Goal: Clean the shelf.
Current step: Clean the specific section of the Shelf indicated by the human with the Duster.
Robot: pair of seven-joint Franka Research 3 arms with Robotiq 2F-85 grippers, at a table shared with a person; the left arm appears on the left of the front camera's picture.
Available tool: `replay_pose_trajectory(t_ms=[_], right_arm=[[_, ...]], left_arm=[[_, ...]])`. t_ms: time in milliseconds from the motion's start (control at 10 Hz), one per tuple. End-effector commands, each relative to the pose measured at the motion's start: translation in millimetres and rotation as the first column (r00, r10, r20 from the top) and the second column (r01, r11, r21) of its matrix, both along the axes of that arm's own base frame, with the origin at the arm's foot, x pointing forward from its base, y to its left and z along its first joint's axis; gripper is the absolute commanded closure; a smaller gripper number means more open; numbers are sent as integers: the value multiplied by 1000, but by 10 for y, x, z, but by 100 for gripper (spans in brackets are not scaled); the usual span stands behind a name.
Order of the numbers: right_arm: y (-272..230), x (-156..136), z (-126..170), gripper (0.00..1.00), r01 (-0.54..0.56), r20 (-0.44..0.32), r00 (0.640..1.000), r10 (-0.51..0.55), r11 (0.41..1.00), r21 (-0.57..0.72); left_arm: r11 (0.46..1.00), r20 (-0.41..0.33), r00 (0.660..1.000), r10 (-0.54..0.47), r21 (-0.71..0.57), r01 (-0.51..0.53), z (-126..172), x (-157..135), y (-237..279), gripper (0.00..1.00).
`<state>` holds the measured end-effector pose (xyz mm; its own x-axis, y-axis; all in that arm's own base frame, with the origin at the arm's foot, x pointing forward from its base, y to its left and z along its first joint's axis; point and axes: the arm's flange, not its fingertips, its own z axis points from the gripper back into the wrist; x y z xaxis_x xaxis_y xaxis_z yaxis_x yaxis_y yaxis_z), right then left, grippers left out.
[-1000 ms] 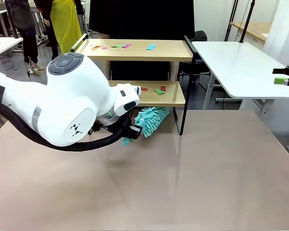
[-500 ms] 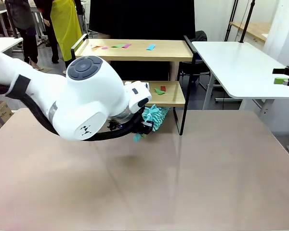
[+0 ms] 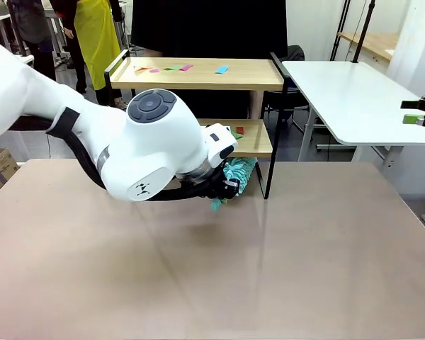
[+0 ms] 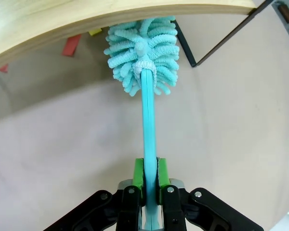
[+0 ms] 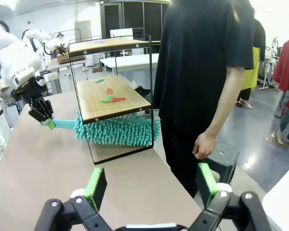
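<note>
The shelf (image 3: 258,74) stands at the table's far edge, its boards strewn with coloured paper scraps (image 3: 221,69). My left gripper (image 3: 223,190) is shut on the handle of a teal fluffy duster (image 3: 239,172), whose head lies under the lower board (image 3: 255,142). In the left wrist view the green pads (image 4: 138,173) clamp the handle, and the duster head (image 4: 143,53) lies under the board (image 4: 86,14). The right wrist view shows the shelf (image 5: 111,98) and the duster (image 5: 118,131) beneath it. My right gripper (image 5: 151,185) is open and holds nothing; it sits at the right edge (image 3: 421,113).
A person in black (image 5: 202,72) stands just behind the shelf, one hand hanging down beside a black stool (image 5: 221,159). A white table (image 3: 347,99) stands at the right, and the near brown tabletop (image 3: 269,269) is bare. Another person in a yellow apron (image 3: 95,32) is far back left.
My left arm has swung to the right, carrying the duster rightward along and further beneath the lower board. The right gripper has stayed put.
</note>
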<state>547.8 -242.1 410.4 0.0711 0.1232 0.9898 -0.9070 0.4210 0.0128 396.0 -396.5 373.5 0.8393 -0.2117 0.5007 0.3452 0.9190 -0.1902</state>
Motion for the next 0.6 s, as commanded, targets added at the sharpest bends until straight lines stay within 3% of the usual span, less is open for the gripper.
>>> replay_pose_trajectory(t_ms=[0, 500], right_arm=[[21, -2, 36, 0, -3, 7, 1000, 3, 1000, -1], [21, -2, 36, 0, -3, 7, 1000, 3, 1000, -1]], left_arm=[[998, 4, 998, 58, 9, -58, -154, 28, -283, 87], [992, -45, 991, 126, 27, -125, -355, 31, -557, 87]])
